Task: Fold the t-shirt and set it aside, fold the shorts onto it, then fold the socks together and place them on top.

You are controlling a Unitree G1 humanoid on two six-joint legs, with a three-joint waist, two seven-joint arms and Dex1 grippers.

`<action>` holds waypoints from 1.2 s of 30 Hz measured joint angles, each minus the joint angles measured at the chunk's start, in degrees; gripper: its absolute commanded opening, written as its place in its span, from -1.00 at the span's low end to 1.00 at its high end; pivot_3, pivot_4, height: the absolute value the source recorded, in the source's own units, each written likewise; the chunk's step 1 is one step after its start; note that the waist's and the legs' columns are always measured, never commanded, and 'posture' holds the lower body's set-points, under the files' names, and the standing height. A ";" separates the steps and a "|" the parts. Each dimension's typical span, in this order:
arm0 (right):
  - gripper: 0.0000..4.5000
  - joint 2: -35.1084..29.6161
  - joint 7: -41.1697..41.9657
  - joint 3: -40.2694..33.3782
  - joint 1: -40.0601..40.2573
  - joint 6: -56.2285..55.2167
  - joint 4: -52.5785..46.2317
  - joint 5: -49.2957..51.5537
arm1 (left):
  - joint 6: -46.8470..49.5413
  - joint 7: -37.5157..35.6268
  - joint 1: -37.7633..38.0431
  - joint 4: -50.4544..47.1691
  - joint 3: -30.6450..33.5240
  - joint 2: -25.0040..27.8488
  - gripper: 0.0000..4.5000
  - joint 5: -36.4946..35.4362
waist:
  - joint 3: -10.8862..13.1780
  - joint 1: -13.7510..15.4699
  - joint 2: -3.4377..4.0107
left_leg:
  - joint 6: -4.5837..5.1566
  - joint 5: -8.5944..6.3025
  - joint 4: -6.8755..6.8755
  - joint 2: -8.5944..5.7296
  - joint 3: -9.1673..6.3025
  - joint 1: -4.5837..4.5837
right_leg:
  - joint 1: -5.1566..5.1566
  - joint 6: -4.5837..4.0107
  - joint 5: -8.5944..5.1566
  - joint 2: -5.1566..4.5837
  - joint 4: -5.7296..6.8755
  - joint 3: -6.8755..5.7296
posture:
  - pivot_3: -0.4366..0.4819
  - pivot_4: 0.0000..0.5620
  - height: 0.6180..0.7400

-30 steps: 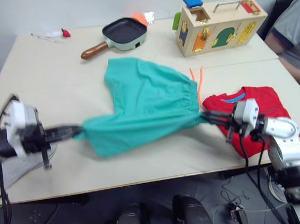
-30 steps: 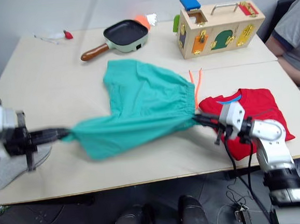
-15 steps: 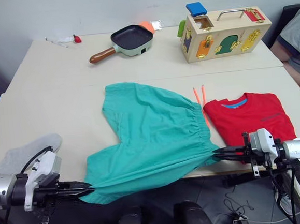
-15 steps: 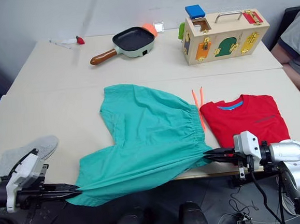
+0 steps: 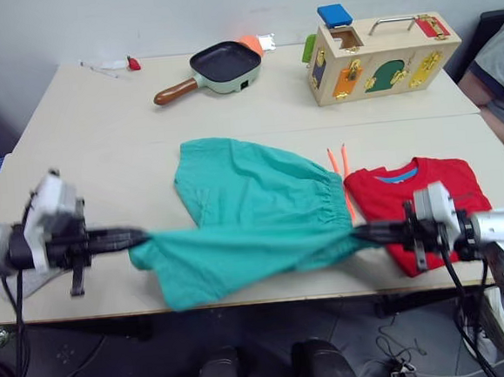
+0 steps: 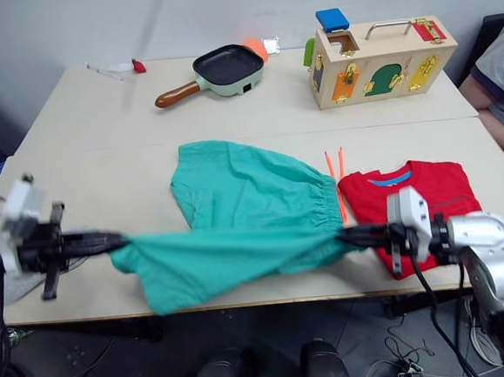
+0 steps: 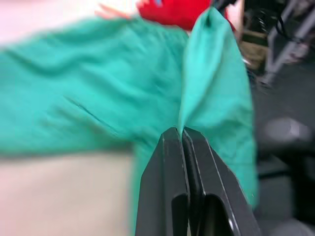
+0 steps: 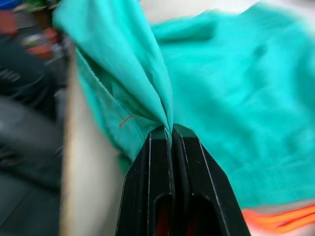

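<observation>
Near edge of table [image 5: 86,298]: both grippers hold the shorts [image 5: 254,214] stretched betw them. L gripper [image 5: 138,238] pinched tight on the leg-end corner, R gripper [image 5: 360,231] pinched tight on the waistband-end corner; wrist views show each pair of fingers closed w/ only thin teal cloth betw them. Front half of shorts lifted into a taut band along near edge, some cloth sagging below the table line; back half lying flat on table, orange drawstring [image 5: 337,157] poking out just beside the shirt. Shirt [image 5: 427,196] already folded, flat at R side of table, touching/under the waistband end by R gripper. Sock [image 6: 15,281], grey, low at L side behind L gripper, partly hidden. Step looks like the lengthwise fold of shorts, mid-task. Risks: grips are on thin corner bits, so pulling arms further apart could slip a corner out and drop the fold; if arms go forward unevenly the fold lands skewed; R gripper close to shirt, could drag or rumple it; hanging cloth could catch the table edge. Far side: green pan [image 5: 223,65] w/ brown handle, nothing visible in it; wooden latch box [image 5: 381,56] w/ coloured doors, blue block on top, inside can't tell. Small red bit [image 5: 134,63] at far L. Person's arm [image 5: 496,73] at far R.
</observation>
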 measured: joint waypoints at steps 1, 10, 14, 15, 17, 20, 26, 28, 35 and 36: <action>-1.00 1.05 -1.75 -0.34 -1.79 1.67 0.76 0.59 | -0.45 0.87 -3.63 2.37 -1.16 -1.29 -0.99 0.50 | 0.01 0.01 -0.04 | -0.04 0.06 0.00 0.00 -0.01 -0.04 | -0.04 -0.01 0.06 0.01 0.00 -0.04 | -0.05 -0.47 1.00; -1.00 7.91 -18.34 -0.98 -13.14 9.94 9.95 -2.65 | -13.39 11.98 -33.16 36.13 -11.44 -17.50 -0.99 16.08 | -0.02 0.03 -0.18 | 0.32 0.30 0.59 -0.08 0.00 -1.00 | -0.76 0.32 0.37 0.04 0.28 -0.21 | -0.05 -0.47 1.00; -1.00 11.88 -24.47 -0.77 -15.37 9.47 13.29 -6.33 | -19.84 15.27 -38.47 47.59 -12.35 -21.70 -0.99 20.53 | 0.00 -0.57 -0.22 | 0.48 0.21 0.65 -0.10 0.03 -1.25 | -0.83 0.59 0.52 0.05 0.24 -0.24 | -0.05 -0.47 1.00; -1.00 12.99 -26.16 -0.77 -16.01 9.36 14.07 -7.08 | -21.33 15.92 -39.28 50.02 -12.55 -22.54 -0.99 21.47 | 0.00 -0.66 -0.22 | 0.49 0.21 0.68 -0.11 0.02 -1.30 | -0.85 0.63 0.54 0.05 0.21 -0.26 | -0.05 -0.47 1.00; -1.00 14.93 -29.03 -0.81 -16.48 9.34 14.90 -8.30 | -23.87 17.20 -40.48 54.01 -12.83 -24.39 -0.99 23.32 | 0.00 -0.61 -0.22 | 0.53 0.23 0.77 -0.11 -0.05 -1.52 | -0.99 0.68 0.57 0.04 0.21 -0.32 | -0.05 -0.47 1.00; -1.00 17.50 -32.19 -0.81 -16.10 9.28 14.88 -9.41 | -26.62 20.19 -41.57 60.02 -13.06 -26.24 -0.99 25.77 | 0.00 -0.54 -0.23 | 0.62 0.30 0.85 -0.21 -0.01 -1.92 | -1.43 0.75 0.62 0.00 0.38 -0.31 | -0.05 -0.47 1.00; -0.36 20.01 -36.19 -0.80 -15.63 8.28 14.45 -11.34 | -30.76 29.77 -42.42 66.44 -10.37 -28.45 -0.44 27.03 | 0.01 -0.65 -0.24 | 0.74 0.39 0.86 -0.27 0.04 -1.93 | -1.44 0.86 0.73 -0.07 0.37 -0.29 | -0.05 -0.47 1.00; -0.06 19.93 -36.96 -0.86 -15.18 4.64 14.17 -12.97 | -33.22 32.70 -42.41 66.63 -9.01 -28.44 -0.16 27.03 | 0.02 -0.68 -0.27 | 0.75 0.40 0.86 -0.28 0.03 -1.94 | -1.45 0.86 0.75 -0.08 0.35 -0.25 | -0.05 -0.47 1.00; 1.00 13.35 -27.27 -4.10 -11.16 -4.32 8.31 -10.36 | -39.94 26.51 -35.29 55.13 -5.16 -25.31 0.83 24.01 | 0.02 -0.76 -0.26 | 0.74 0.40 0.69 -0.32 0.10 -1.89 | -1.43 0.88 0.77 -0.05 0.27 -0.31 | -0.05 -0.47 1.00; 1.00 12.35 -23.52 -4.16 -9.82 -4.52 6.28 -8.58 | -39.74 22.72 -32.50 51.11 -5.29 -24.78 0.99 22.67 | 0.02 -0.88 -0.26 | 0.72 0.39 0.70 -0.29 0.06 -1.89 | -1.42 0.88 0.77 -0.03 0.26 -0.31 | -0.05 -0.47 1.00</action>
